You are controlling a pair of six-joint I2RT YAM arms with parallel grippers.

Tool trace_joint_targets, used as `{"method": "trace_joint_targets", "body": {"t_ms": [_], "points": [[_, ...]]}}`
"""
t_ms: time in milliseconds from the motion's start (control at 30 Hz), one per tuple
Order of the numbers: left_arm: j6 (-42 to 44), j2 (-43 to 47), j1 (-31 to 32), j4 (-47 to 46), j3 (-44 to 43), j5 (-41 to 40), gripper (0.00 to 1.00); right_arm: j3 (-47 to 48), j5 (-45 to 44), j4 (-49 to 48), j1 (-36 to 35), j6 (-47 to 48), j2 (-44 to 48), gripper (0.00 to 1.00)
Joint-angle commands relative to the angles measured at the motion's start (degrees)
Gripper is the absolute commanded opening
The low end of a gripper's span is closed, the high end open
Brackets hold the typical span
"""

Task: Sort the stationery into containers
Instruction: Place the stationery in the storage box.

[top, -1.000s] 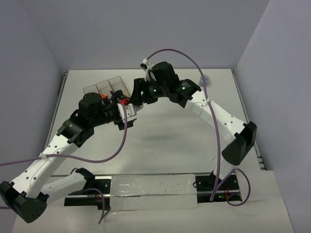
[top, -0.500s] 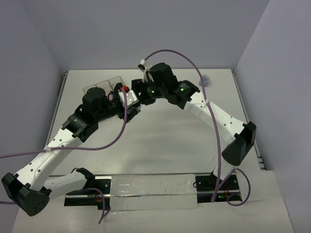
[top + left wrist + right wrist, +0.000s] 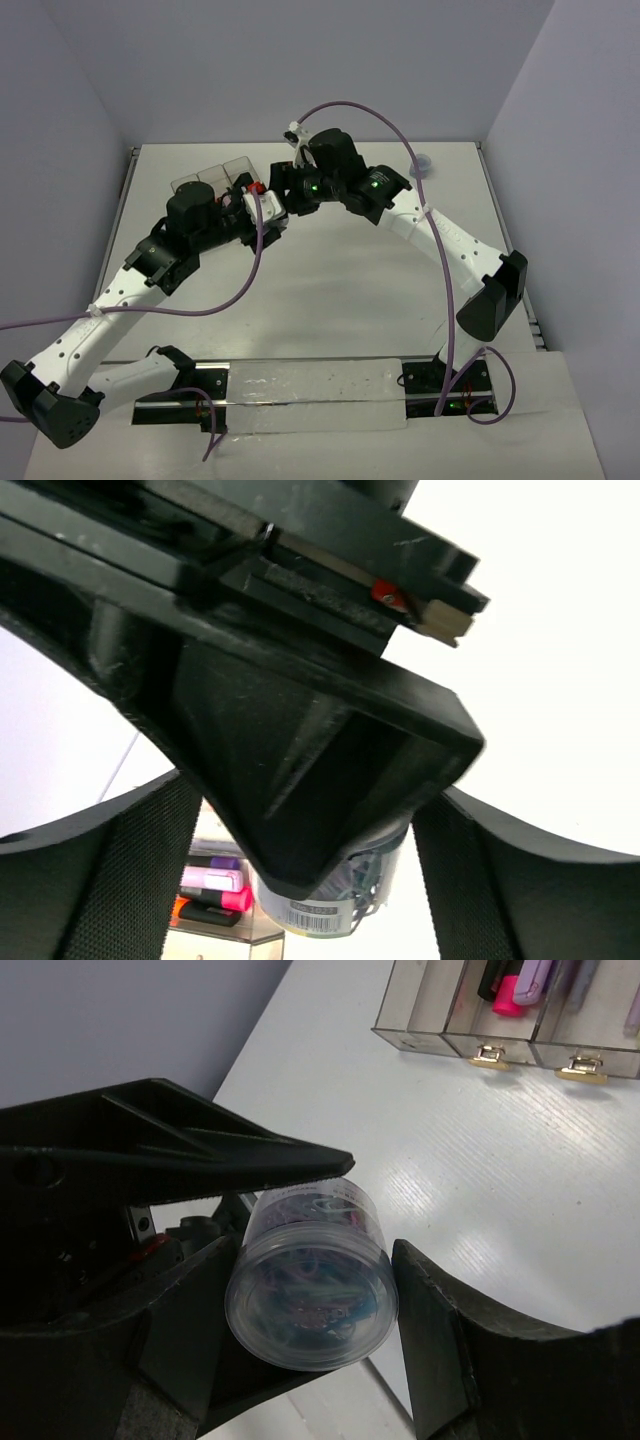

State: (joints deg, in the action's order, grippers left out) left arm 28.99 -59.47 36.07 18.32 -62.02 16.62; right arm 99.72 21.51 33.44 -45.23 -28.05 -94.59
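Observation:
A clear round tub of coloured clips [image 3: 310,1290] hangs above the table with my right gripper [image 3: 312,1310] shut on it, both fingers against its sides. My left gripper [image 3: 310,880] straddles the same tub [image 3: 335,905], jaws open, with a gap showing on its left side. One right finger [image 3: 300,740] blocks most of the left wrist view. In the top view both grippers meet at the tub [image 3: 265,206], just right of the containers [image 3: 212,180]. The smoky bins [image 3: 440,1040] hold pink [image 3: 512,995] and purple markers. Pink, lilac and orange markers [image 3: 215,890] show behind the tub.
The row of bins stands at the back left of the white table [image 3: 350,290], brass labels [image 3: 488,1055] facing the arms. A purple cable [image 3: 400,140] loops over the right arm. A small clear object [image 3: 422,163] lies at the back right.
My left arm has moved up and back to the right gripper, and its jaws have narrowed slightly around the tub. The right gripper stayed in place, still holding the tub.

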Motion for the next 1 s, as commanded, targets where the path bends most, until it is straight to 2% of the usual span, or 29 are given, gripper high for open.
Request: {"method": "trace_joint_targets", "body": {"t_ms": [0, 133, 367, 500, 633, 767, 800, 867, 900, 933, 967], "points": [[0.5, 1.4, 0.2, -0.7, -0.5, 0.1, 0.83, 1.2, 1.5, -3.7, -0.3, -0.7, 3.4, 0.00], [0.8, 0.2, 0.2, 0.3, -0.9, -0.1, 0.85, 0.8, 1.7, -4.3, -0.3, -0.9, 4.0, 0.00], [-0.6, 0.6, 0.2, -0.2, -0.3, -2.2, 0.99, 1.3, 0.7, -3.9, -0.3, -0.4, 5.0, 0.00], [-1.8, 0.8, 0.2, -1.3, -0.1, -2.2, 0.97, 0.6, 0.2, -4.0, -0.4, -0.3, 5.4, 0.00], [-0.2, 0.7, 0.2, -0.1, 0.2, -1.2, 0.75, 0.6, 0.6, -3.9, -0.3, -0.1, 5.4, 0.00], [0.3, 0.4, 0.3, 0.2, 0.7, -2.2, 0.66, 1.3, 0.4, -3.1, -0.4, 0.3, 5.2, 0.00], [-0.1, 0.1, 0.2, 0.4, 0.4, -2.2, 0.58, 1.6, 0.3, -2.9, -0.4, 0.6, 5.1, 0.00], [-1.4, -0.2, 0.2, -0.3, -0.1, -2.2, 0.50, 1.5, 0.2, -2.9, -0.4, 0.6, 5.0, 0.00], [-2.4, -0.4, 0.2, -0.8, -0.5, -2.2, 0.43, 1.4, 0.4, -2.8, -0.4, 0.7, 5.0, 0.00], [-4.1, -0.6, 0.2, -1.3, -0.9, -2.4, 0.31, 1.1, 0.7, -2.8, -0.4, 0.8, 4.8, 0.00], [-4.7, -0.7, 0.2, -1.7, -1.0, -2.5, 0.26, 0.9, 0.8, -2.8, -0.3, 0.8, 4.7, 0.00]]}}
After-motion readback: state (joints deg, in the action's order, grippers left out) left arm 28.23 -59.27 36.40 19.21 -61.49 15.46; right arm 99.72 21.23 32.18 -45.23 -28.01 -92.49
